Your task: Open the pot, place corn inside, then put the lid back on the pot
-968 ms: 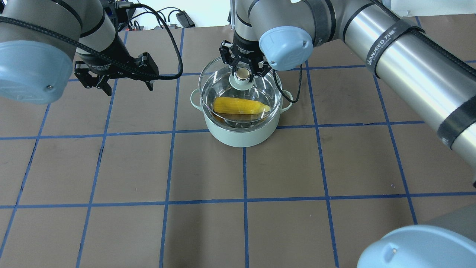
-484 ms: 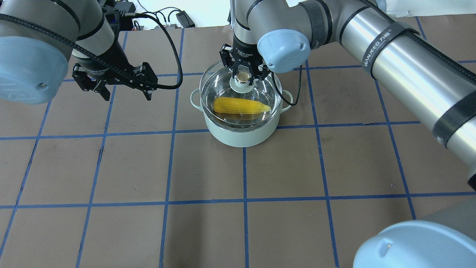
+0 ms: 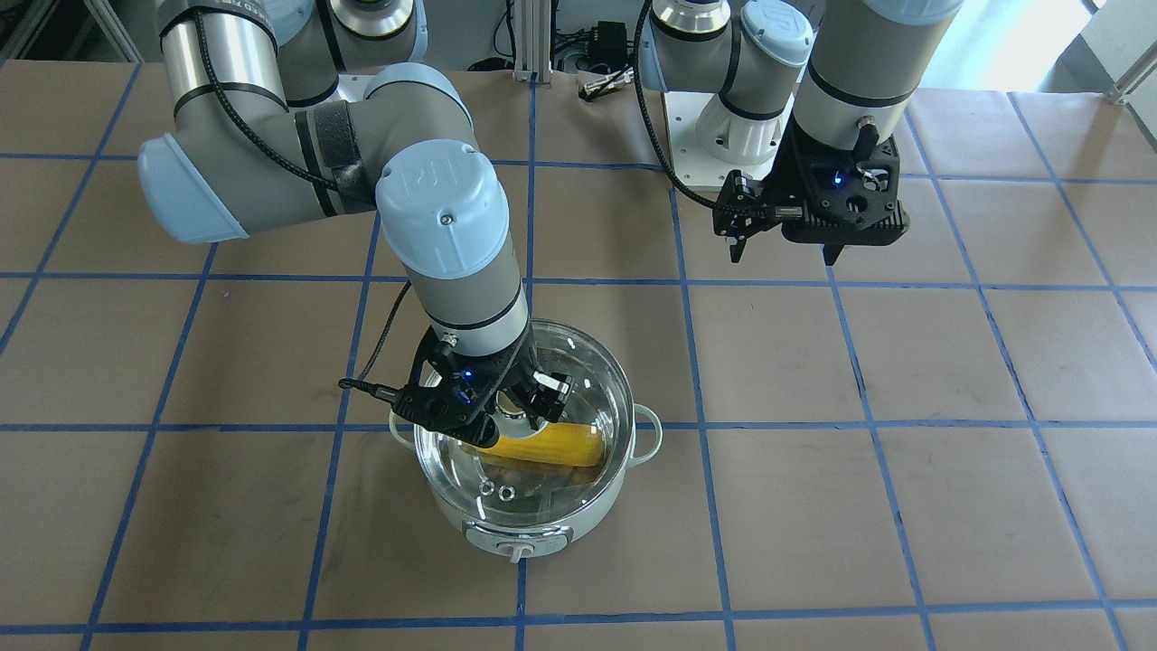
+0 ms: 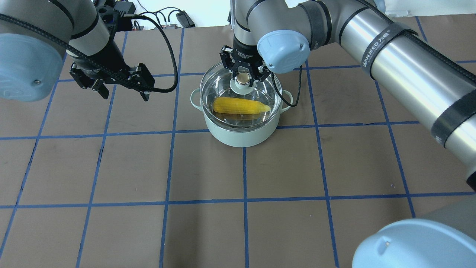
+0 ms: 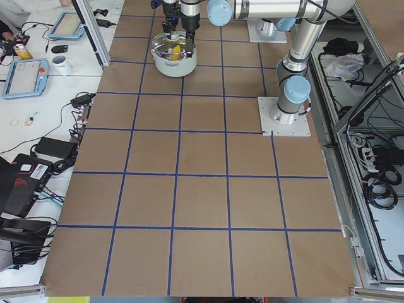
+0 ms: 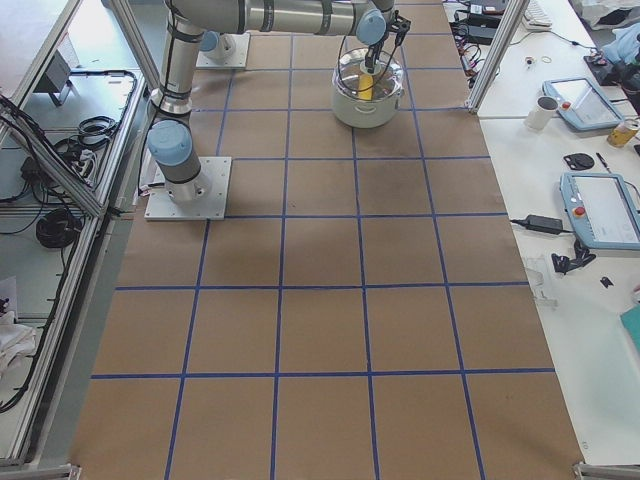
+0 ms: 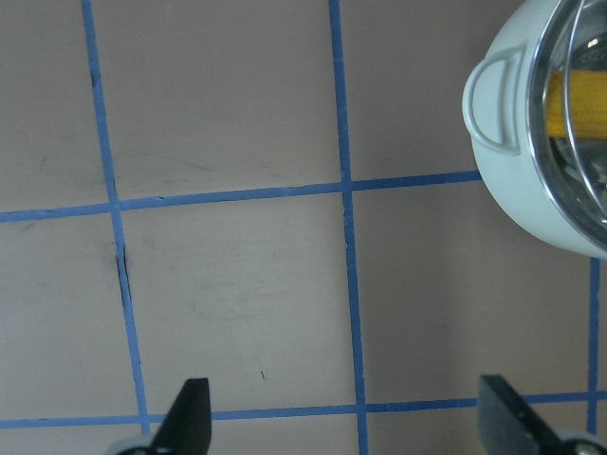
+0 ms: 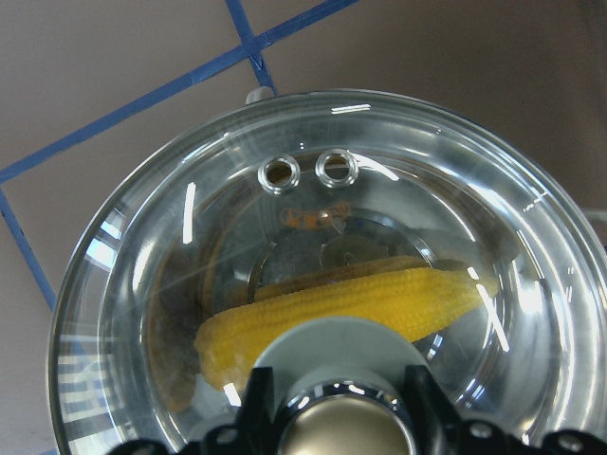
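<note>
The pale mint-green pot (image 4: 241, 137) stands mid-table, control knob (image 3: 517, 549) facing away from the robot. The yellow corn (image 4: 241, 106) lies inside it, seen through the glass. The clear domed lid (image 4: 262, 93) sits level over the pot's rim; I cannot tell if it rests fully. My right gripper (image 4: 242, 76) is shut on the lid's cream knob from above; the right wrist view shows fingers either side of the knob (image 8: 339, 422), the lid (image 8: 180, 284) and the corn (image 8: 360, 303). My left gripper (image 4: 124, 96) hangs open and empty, left of the pot.
Brown table covering with a blue tape grid (image 4: 243, 175). Cables and a power strip lie at the far edge (image 4: 178, 18). The left wrist view shows the pot's loop handle (image 7: 495, 100) at the upper right and bare table below.
The lid has come down slightly onto the pot with the right gripper still on its knob. The left arm has barely moved, still to the left, away from the pot.
</note>
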Controlling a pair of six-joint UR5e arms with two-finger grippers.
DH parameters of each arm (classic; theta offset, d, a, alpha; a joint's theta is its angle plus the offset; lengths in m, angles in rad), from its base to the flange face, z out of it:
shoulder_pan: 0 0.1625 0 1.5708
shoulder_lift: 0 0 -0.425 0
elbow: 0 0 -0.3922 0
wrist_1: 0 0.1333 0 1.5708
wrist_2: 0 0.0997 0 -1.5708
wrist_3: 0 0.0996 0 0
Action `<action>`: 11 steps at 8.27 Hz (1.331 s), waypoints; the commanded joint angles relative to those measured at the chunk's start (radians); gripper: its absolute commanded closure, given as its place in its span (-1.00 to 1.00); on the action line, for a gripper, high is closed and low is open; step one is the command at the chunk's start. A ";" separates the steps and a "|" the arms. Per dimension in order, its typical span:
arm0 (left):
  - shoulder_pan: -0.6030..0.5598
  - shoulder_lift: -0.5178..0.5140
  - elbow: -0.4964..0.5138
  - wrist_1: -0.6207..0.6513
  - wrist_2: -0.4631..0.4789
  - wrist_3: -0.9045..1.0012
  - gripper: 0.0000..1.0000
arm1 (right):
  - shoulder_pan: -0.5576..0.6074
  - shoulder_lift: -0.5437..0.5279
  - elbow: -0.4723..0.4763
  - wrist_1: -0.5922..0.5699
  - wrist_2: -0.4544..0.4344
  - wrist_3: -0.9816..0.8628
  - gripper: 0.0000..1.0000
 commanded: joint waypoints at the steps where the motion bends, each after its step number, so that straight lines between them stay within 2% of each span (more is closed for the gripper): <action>1: 0.048 -0.001 -0.001 -0.007 -0.090 0.041 -1.00 | 0.000 0.001 0.001 0.000 0.002 0.003 0.51; 8: 0.045 -0.006 -0.011 -0.004 -0.084 0.026 -1.00 | 0.000 -0.004 0.022 0.002 0.013 0.000 0.48; 11: 0.045 -0.006 -0.011 -0.001 -0.084 0.025 -1.00 | 0.000 -0.002 0.022 -0.007 0.019 -0.003 -0.06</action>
